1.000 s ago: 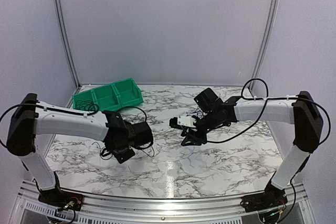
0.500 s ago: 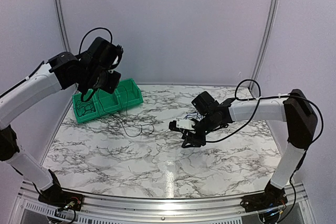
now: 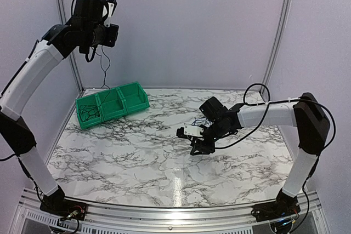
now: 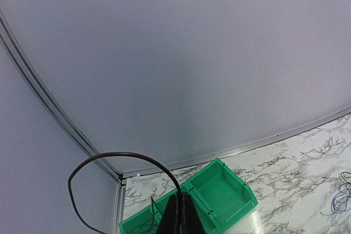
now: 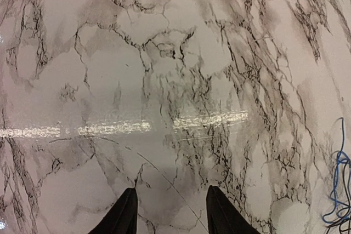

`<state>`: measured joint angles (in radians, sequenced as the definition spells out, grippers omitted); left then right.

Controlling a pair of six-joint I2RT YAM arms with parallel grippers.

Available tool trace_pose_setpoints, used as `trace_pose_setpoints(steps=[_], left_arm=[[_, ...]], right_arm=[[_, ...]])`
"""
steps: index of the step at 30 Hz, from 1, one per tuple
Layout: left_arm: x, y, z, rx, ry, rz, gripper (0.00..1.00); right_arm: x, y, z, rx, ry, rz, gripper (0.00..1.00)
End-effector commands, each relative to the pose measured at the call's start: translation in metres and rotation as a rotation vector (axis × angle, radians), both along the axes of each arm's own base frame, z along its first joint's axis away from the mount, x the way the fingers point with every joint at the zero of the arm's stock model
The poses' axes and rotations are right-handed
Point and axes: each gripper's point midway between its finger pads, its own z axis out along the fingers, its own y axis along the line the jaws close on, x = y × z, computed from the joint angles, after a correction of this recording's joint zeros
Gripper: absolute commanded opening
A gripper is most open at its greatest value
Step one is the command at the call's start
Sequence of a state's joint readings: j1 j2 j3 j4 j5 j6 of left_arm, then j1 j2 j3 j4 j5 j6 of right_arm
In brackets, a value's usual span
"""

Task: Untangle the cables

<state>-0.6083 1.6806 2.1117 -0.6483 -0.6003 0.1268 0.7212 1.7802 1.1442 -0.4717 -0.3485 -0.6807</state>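
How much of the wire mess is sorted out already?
Done: one coiled wire lies in the left compartment of the green bin. In hand: the left gripper is shut on a black wire that dangles high in the air. Left: a blue wire lies on the table beside the right gripper, which is open and empty.

top: overhead, whole table (image 3: 164, 173) | left wrist: high — shares bin (image 4: 219, 193) | right wrist: near table
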Motion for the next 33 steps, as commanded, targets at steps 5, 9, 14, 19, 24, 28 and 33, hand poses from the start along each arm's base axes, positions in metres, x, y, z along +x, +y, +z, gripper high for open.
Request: trace_pose_setpoints(steps=[5,9,14,19,24,28,33], left_arm=[[0.033,0.004,0.051,0.005,-0.172,0.013,0.00],[0.035,0.021,0.079,-0.045,-0.278,0.088,0.00],[0.042,0.030,0.101,0.021,-0.373,0.154,0.00],[0.051,0.034,0.112,0.019,-0.429,0.171,0.00],[0.067,0.037,0.102,0.047,-0.422,0.191,0.00],[0.085,0.043,0.074,0.066,-0.368,0.213,0.00],[0.101,0.035,0.019,0.066,-0.264,0.167,0.00]], right_arm=[[0.012,0.002,-0.003,-0.013,-0.011,-0.026,0.44],[0.013,0.001,-0.008,-0.022,-0.002,-0.029,0.44],[0.011,0.000,-0.015,-0.034,0.014,-0.029,0.43],[0.011,0.000,-0.020,-0.045,0.021,-0.029,0.43],[0.010,0.000,-0.025,-0.054,0.033,-0.029,0.43],[0.010,-0.002,-0.028,-0.063,0.035,-0.030,0.43],[0.010,-0.003,-0.031,-0.071,0.037,-0.031,0.43]])
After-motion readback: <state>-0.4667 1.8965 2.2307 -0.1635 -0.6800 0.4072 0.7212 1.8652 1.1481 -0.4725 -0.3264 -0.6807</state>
